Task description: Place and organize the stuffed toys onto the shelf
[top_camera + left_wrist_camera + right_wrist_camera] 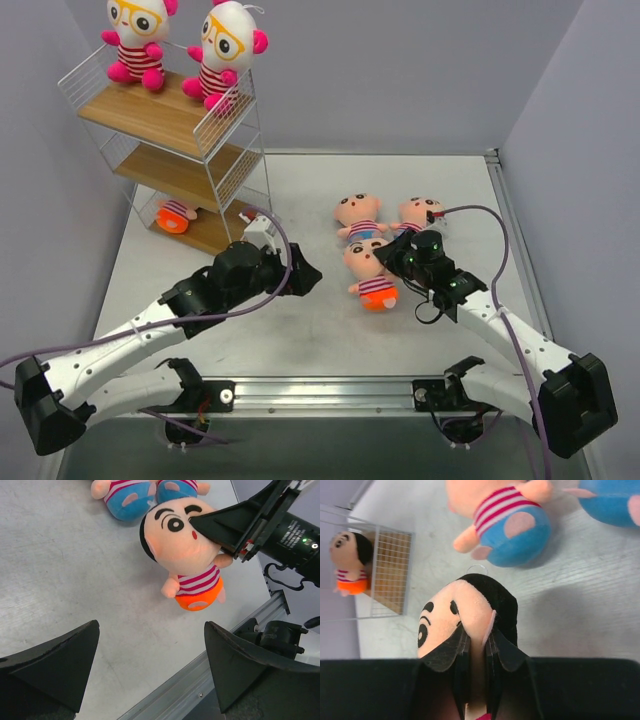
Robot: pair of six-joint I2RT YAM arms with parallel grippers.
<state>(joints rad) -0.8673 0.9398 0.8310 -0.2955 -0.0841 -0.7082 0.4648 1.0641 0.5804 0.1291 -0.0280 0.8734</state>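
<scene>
Shelf [150, 122] at the far left corner of the table [300, 340]. On its top board sit a white-headed toy [137, 40] and, beside it, a second white-headed toy [228, 52]. On its lowest board lies an orange-bottomed doll [177, 215]. To the right of the shelf, the right gripper [385, 258] is clenched on the head of another orange-bottomed doll, the gripped doll [372, 272]. Two blue-bottomed dolls [358, 215] lie just beyond it. Between the shelf and the gripped doll, the left gripper [308, 277] hangs with its jaws spread wide, holding nothing.

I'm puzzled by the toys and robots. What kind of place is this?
Likely a robot practice booth, not a playroom: plain grey walls stand around a table, and a left arm and right arm are bolted to its front rail.
</scene>
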